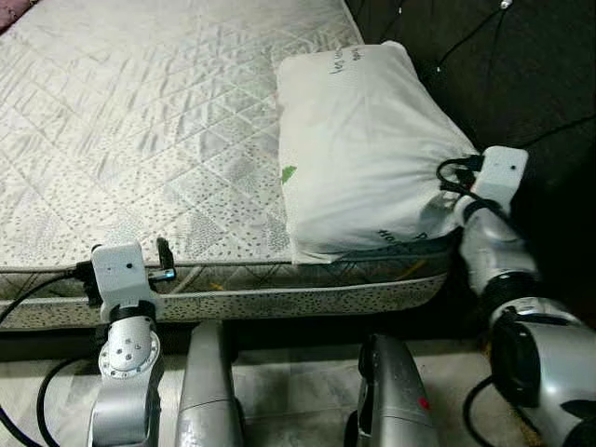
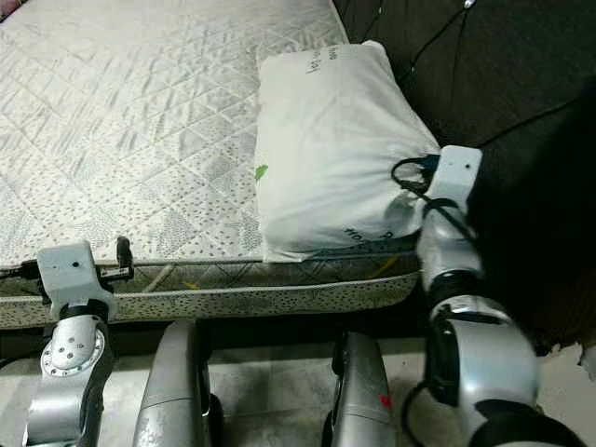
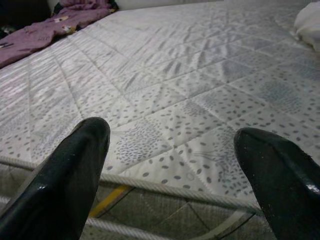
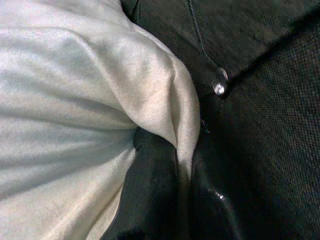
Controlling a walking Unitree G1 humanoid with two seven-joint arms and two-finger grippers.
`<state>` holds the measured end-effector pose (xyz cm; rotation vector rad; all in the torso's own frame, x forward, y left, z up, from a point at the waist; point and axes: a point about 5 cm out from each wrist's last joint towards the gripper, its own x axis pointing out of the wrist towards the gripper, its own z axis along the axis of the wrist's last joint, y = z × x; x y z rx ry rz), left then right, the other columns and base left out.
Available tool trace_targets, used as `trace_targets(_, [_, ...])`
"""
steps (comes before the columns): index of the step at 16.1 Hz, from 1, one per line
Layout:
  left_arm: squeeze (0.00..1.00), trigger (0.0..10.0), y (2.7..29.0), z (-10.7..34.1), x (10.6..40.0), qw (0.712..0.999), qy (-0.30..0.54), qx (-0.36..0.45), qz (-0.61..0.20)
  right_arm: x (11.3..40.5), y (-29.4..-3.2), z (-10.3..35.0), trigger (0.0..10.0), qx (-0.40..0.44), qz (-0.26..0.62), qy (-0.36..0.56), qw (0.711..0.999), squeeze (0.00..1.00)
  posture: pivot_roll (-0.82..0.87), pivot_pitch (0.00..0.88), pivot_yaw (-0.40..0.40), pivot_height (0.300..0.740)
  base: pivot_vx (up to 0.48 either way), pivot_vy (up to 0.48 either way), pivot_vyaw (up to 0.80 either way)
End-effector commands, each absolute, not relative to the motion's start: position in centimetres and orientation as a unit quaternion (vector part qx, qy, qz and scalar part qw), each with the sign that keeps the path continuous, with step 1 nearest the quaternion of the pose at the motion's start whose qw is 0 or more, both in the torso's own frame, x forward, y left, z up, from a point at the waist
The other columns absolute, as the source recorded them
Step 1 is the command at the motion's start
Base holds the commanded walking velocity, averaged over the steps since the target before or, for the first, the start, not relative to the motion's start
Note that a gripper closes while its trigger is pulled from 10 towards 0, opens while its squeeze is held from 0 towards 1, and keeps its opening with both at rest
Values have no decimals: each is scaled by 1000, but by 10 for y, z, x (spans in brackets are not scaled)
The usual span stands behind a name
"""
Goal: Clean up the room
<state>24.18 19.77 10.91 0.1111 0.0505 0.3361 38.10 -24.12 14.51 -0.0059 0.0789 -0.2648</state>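
Note:
A white pillow (image 1: 363, 149) with dark lettering lies on the right side of the quilted mattress (image 1: 140, 121), its near end hanging a little over the front edge. My right gripper (image 4: 182, 185) is shut on a fold of the pillow's fabric (image 4: 170, 100) at its near right corner, close against the dark headboard (image 1: 503, 65). My left gripper (image 3: 172, 140) is open with nothing between its fingers, hovering at the mattress's front edge on the left (image 1: 166, 265).
A purple cloth (image 3: 40, 30) lies crumpled at the far corner of the mattress. The dark tufted headboard with buttons (image 4: 219, 82) runs along the right. Pale tiled floor (image 1: 298, 382) and my own legs (image 1: 209, 391) are below the bed's edge.

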Motion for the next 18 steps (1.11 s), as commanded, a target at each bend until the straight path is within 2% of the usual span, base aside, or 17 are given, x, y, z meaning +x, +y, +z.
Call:
trace_targets(1, [0,10000,200,108,243,983,27,59,171,389,-244,178,0,-21,-141,-26,989,0,-21,45,-14,533,0,0,0])
trace_targets(7, [0,10000,205,107,241,980,27,57,189,391,-277,216,0,-38,-213,-53,975,0,-21,44,-23,533,0,0,0])
trace_targets(10, [0,10000,204,108,242,980,26,57,187,395,-274,222,39,-31,-210,-56,976,0,-20,41,-25,533,0,0,0])
trace_targets(11, [0,10000,205,108,243,980,25,57,188,396,-269,216,5725,-26,-198,-43,979,0,-18,42,-29,533,0,0,0])
trace_targets(12, [0,10000,205,108,242,980,26,57,190,396,-262,207,10000,-23,-184,-27,982,867,-18,42,-29,533,0,0,0])
trace_targets(13, [0,10000,204,107,241,980,27,56,191,396,-256,197,10000,-18,-171,-11,985,1000,-16,45,-31,533,0,0,0])
trace_targets(18, [0,10000,205,106,241,980,30,59,189,396,-243,179,10000,-24,-146,17,989,1000,-15,45,-31,533,0,0,0])
